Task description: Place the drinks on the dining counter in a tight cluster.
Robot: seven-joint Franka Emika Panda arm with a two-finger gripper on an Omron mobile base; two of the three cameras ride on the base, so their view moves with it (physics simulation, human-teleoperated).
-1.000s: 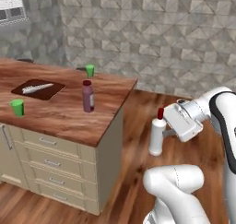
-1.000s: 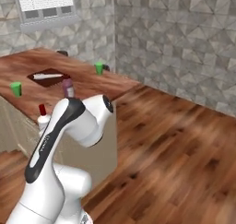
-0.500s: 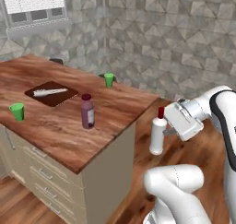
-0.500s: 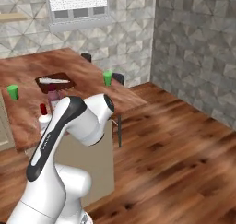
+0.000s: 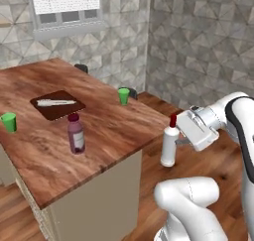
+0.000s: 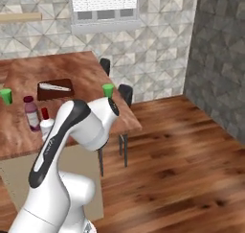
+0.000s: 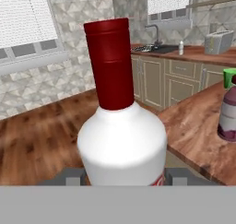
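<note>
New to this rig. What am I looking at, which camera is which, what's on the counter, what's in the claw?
It is a white robot arm on a driving base, in a rendered kitchen. Two pictures come from cameras on the base, behind the arm to its left and right. The third looks along the claw itself.

The claw is shut on a slim white bottle with a red cap, held upright in the air just off the edge of the wooden counter.

On the counter stand a dark-purple bottle, two small green cups and a dark board with a pale utensil on it.
</note>
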